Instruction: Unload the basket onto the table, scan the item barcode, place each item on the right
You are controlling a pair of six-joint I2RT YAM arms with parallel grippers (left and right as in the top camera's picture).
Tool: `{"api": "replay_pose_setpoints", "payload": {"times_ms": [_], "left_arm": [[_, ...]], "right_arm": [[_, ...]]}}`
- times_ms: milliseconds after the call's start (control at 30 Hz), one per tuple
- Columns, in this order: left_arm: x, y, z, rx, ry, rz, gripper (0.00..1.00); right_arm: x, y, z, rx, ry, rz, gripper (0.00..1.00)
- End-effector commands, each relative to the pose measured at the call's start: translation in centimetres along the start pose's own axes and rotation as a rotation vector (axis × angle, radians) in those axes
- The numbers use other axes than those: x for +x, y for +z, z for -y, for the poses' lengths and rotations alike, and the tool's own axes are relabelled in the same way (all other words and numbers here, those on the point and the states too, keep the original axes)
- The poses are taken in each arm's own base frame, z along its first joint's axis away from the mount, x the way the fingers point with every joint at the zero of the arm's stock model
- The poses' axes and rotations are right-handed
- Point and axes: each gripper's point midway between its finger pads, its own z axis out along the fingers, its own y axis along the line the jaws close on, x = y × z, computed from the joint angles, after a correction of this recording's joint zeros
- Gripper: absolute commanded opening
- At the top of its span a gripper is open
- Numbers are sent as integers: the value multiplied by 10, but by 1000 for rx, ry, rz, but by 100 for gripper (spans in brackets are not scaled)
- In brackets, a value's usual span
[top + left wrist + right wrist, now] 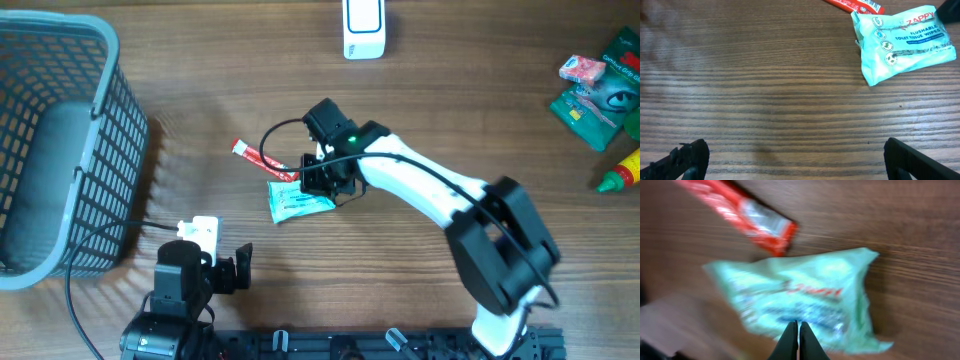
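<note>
Mint-green crinkled wipes pack

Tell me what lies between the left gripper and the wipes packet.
Nothing but bare wooden table, as the left wrist view shows: the open left gripper at the bottom, the wipes packet at the top right.

Dark wood-grain table, even light; grey basket far left.

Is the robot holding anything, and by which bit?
No, nothing. The right end effector is shut, tips over the wipes pack, but not pinching it. The left end effector is open, empty.
</note>
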Motion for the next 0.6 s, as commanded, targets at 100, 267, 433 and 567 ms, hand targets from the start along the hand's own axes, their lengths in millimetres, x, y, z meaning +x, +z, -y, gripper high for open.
{"api": "replay_pose_setpoints", "payload": {"times_ms": [100,267,433,567], "left_arm": [[0,0,-1,-6,2,3,100],[0,0,-1,-6,2,3,100],[0,0,-1,-6,2,3,100],[0,0,-1,-6,2,3,100]], "right_arm": [[-1,-14,-27,-11,-91,76,5],[15,14,10,144,62,24,4],[10,15,47,279,156,53,4],[-16,-3,55,290,105,111,4]]}}
